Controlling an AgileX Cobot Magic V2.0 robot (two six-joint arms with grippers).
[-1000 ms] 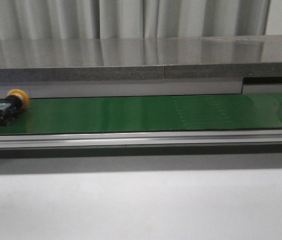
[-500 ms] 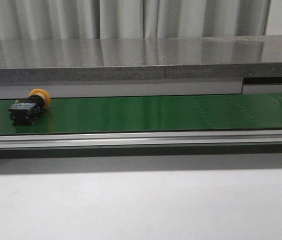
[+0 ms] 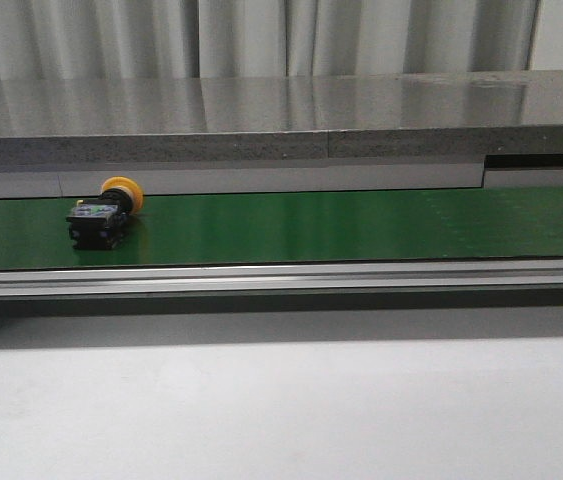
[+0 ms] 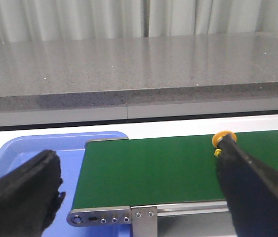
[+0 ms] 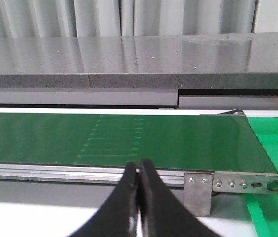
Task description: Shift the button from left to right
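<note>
one button (image 3: 103, 212) near belt (image 3: 361, 225) far edge; left hand (image 4: 139, 197) released, right hand (image 5: 139, 174) clenched.

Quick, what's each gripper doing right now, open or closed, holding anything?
Left gripper: open, empty.
Right gripper: closed, holding nothing.

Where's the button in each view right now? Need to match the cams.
Front view: the button lies on the green belt, far left.
Left wrist view: only its yellow head shows, beside the left gripper's dark finger.
Right wrist view: not in it.
Shared landmark: the green belt.
</note>
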